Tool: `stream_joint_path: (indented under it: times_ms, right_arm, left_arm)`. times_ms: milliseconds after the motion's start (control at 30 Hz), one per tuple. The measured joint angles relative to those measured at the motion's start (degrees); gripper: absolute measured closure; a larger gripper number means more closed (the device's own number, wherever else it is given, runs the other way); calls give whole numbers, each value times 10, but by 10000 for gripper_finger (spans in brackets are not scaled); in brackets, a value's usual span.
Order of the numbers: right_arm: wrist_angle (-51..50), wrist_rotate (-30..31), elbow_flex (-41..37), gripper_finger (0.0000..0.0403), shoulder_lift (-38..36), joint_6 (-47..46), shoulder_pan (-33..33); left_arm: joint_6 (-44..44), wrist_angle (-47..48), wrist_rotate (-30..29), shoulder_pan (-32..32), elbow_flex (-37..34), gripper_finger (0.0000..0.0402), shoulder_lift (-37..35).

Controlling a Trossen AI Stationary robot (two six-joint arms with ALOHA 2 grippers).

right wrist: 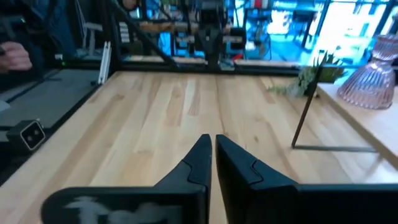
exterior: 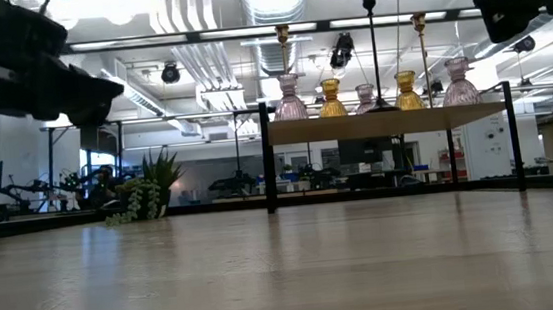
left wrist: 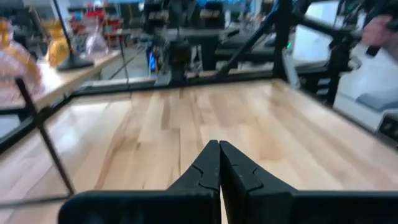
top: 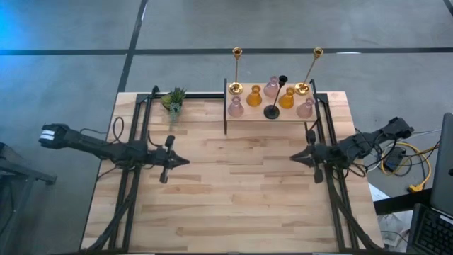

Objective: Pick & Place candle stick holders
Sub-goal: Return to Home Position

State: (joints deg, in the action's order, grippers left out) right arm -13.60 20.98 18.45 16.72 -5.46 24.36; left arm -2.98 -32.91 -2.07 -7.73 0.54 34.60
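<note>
Candle stick holders all on shelf, far side. Left gripper, right gripper: fingers pinched together, empty, nearer, well apart. Judgement: withdraw arms slowly, clear of shelf legs.

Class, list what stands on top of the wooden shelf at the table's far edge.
The shelf holds two tall gold holders, one black stemmed holder, two amber glass holders and three pink glass holders. Only the board under their bases is covered.

The left gripper, fingers pressed together, hangs over the pale wooden table near a black-legged wooden shelf.
</note>
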Motion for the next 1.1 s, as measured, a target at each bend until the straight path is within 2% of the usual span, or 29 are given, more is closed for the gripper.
stream_joint_path:
  times_ms: [300, 533, 600, 700, 900, 1100]
  right_arm:
    - [-40, 3, -47, 394, -168, 30, 0]
    - [-26, 11, -77, 395, -165, 47, 0]
    - [-4, -4, -97, 395, -167, 52, -1]
    - [36, -66, -124, 395, -165, 46, 0]
    - [87, -118, -155, 395, -156, 26, 0]
    - [95, -120, -158, 394, -152, 77, 0]
  left_arm:
    - [0, 56, 93, 81, 0, 401, -34]
    - [-29, 111, 104, 129, -1, 401, -83]
    - [-33, 121, 106, 141, -1, 401, -92]
    - [-32, 135, 114, 149, -1, 401, -98]
    - [85, 165, 101, 150, 0, 387, -97]
    - [104, 169, 100, 150, 0, 370, -97]
